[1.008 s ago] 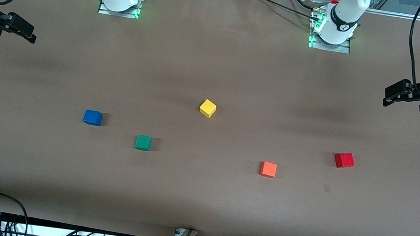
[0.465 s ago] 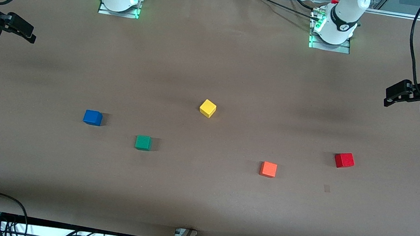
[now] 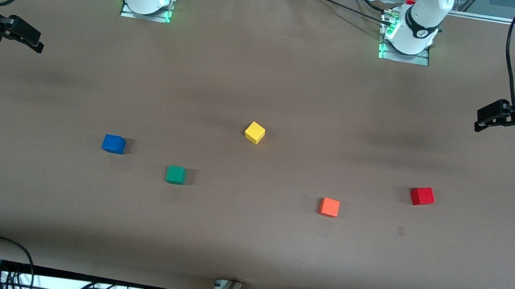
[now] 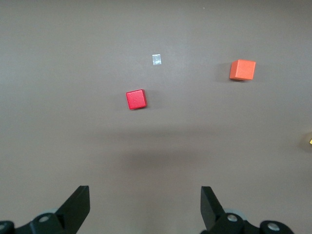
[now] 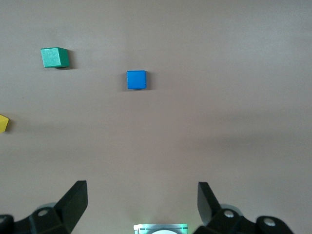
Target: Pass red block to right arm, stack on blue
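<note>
- Brown paper covered the worktop [image 3: 266,81], on which five cubes lay well apart; no containers were seen.
- At the left arm's end the red block [image 3: 422,196] rested, untouched, near an orange cube [image 3: 329,207].
- Toward the right arm's end sat the blue [image 3: 113,144], beside a green cube [image 3: 176,174].
- Released and spread wide, the left gripper [image 3: 487,115] hung high over its end of the worktop.
- Likewise released, the right gripper [image 3: 28,37] was held waiting.
- A centred, square descent onto the red faces would be judged best.
</note>
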